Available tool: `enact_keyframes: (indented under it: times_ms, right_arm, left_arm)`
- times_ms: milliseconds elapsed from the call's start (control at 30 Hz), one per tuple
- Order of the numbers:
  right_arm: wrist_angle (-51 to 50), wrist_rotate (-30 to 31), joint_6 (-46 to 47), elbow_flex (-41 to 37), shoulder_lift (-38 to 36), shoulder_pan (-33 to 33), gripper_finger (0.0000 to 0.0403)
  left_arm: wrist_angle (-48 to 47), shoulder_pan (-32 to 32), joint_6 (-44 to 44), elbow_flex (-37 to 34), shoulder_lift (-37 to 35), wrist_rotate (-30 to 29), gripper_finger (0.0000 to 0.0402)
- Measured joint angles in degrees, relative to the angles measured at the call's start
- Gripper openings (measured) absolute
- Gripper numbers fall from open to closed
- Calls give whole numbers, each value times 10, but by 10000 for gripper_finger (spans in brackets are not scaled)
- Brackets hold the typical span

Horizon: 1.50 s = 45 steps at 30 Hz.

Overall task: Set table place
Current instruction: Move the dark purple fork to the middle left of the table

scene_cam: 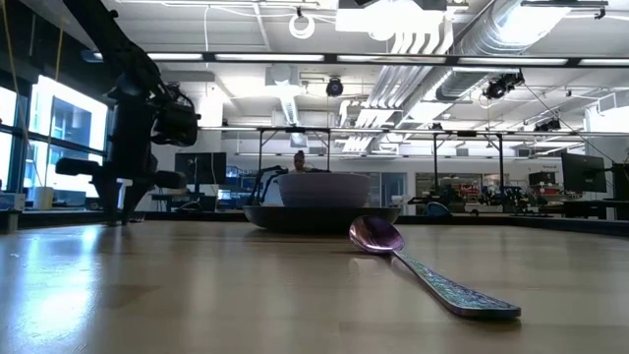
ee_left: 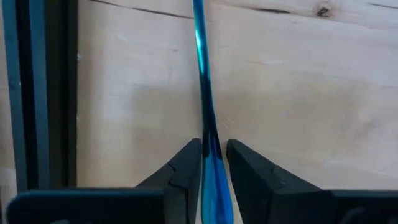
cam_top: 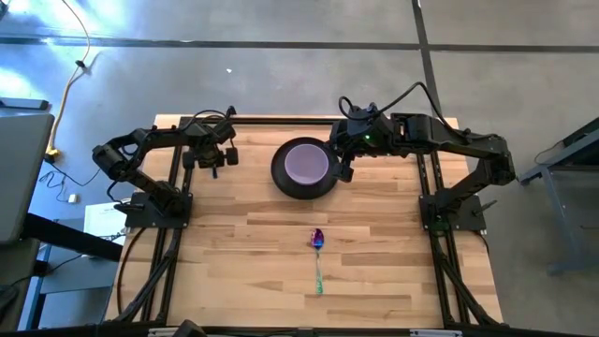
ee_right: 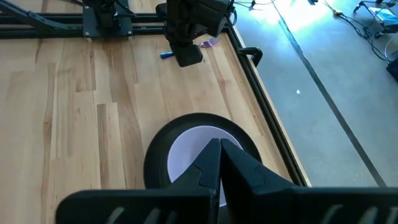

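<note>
A dark grey plate [cam_top: 281, 180] with a lavender bowl [cam_top: 307, 161] in it stands at the far middle of the wooden table [cam_top: 234, 271]. The spoon [cam_top: 318, 257], purple head and teal handle, lies flat on the table nearer the front. My left gripper [cam_top: 211, 159] is at the far left, closing on a small fork [ee_left: 202, 81] with a shiny blue handle. The right wrist view shows the fork's purple end [ee_right: 210, 42] sticking out beyond that gripper. My right gripper [ee_right: 219, 146] is shut, over the bowl's right side [ee_right: 186, 149]. It does not touch the bowl. My left gripper has the fork's blue handle [ee_left: 208, 146] between its two fingers, which come from above and lie across the handle. The rest of the handle runs out ahead of the fingers, close over the tabletop. It is not lifted yet.
The black rail frame [ee_left: 25, 93] runs close beside my left gripper at the far left. Bare wood lies between the plate and the spoon and on both sides of the spoon. The arm bases [cam_top: 154, 201] stand on the table's left and right.
</note>
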Motion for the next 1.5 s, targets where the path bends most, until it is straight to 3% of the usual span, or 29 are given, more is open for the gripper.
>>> enact_keyframes:
  times_ms: [200,367,533,800,1100,1500]
  right_arm:
    - [0,0,0,0,0,0,0]
    - [0,0,0,0,0,0,0]
    - [0,0,0,0,0,0,0]
    - [0,0,0,0,0,0,0]
    - [0,0,0,0,0,0,0]
    - [0,0,0,0,0,0,0]
  left_arm:
    - [2,-1,11,0,1,0,10]
    - [1,-1,24,0,1,0,21]
    - [-4,-1,27,0,1,5,5]
    - [-27,-13,29,1,0,48,3]
    - [-92,-115,-24,-1,2,96,6]
    - [-77,-314,-182,-3,3,194,7]
